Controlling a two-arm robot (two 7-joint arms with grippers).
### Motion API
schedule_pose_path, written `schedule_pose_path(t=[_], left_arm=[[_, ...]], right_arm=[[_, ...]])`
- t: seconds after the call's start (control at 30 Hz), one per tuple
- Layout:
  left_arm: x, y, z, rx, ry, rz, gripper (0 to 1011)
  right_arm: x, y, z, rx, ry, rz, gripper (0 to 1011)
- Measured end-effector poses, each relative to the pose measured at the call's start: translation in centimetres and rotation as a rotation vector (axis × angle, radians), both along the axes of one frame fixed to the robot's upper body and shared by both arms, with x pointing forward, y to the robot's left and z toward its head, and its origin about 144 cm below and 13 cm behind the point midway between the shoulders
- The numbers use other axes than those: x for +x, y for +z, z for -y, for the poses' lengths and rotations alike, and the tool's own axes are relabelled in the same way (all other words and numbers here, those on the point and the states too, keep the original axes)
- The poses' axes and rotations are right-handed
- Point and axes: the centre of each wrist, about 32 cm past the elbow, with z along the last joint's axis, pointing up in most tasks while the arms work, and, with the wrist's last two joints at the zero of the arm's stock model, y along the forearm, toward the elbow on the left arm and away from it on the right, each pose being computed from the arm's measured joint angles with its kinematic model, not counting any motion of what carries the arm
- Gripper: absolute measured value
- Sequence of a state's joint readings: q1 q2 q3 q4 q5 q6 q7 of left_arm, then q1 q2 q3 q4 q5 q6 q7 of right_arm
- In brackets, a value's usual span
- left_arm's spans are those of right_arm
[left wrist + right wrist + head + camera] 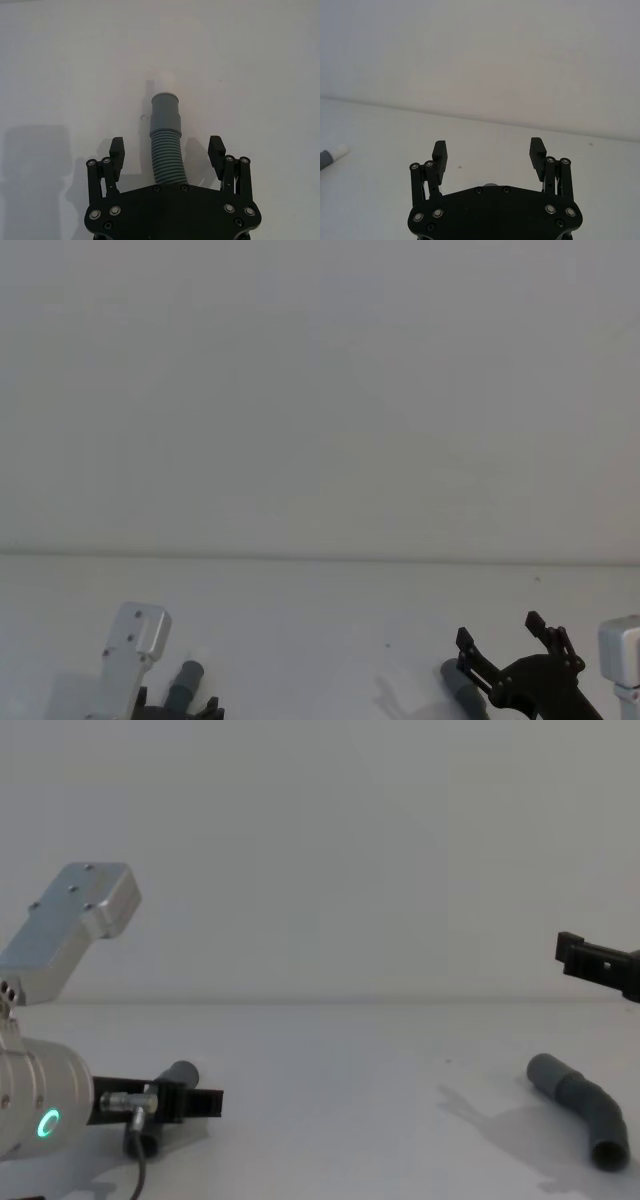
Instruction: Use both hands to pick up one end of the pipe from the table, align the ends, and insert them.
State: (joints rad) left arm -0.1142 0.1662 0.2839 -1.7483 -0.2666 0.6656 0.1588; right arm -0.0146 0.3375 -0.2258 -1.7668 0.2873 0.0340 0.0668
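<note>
The pipe lies on the white table (320, 640) with its ends pointing away from me. Its left end, a smooth grey cuff (165, 111) with a white tip (162, 82), runs into ribbed hose (167, 160). My left gripper (166, 145) is open and low over the table, one finger on each side of that ribbed part, apart from it. The right end (580, 1105) is a plain grey cuff, bent, resting on the table. My right gripper (488, 150) is open with nothing between its fingers, and hangs above that end (460, 685).
A pale grey wall (320, 390) rises behind the table's far edge. My left arm's silver housing (75, 920) stands up at the left, with a green ring light (45, 1123) below it. The table between the two ends is bare.
</note>
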Motion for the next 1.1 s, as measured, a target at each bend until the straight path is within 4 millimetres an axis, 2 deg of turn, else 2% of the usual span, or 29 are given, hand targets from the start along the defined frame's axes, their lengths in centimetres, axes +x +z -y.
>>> schedule_pose_path(t=[1.1], left_arm=[[0.21,-0.14,0.08,-0.008,0.006,-0.004,986]], right_arm=[[0.00,0.00,0.00,0.000,0.000,0.000,1004]])
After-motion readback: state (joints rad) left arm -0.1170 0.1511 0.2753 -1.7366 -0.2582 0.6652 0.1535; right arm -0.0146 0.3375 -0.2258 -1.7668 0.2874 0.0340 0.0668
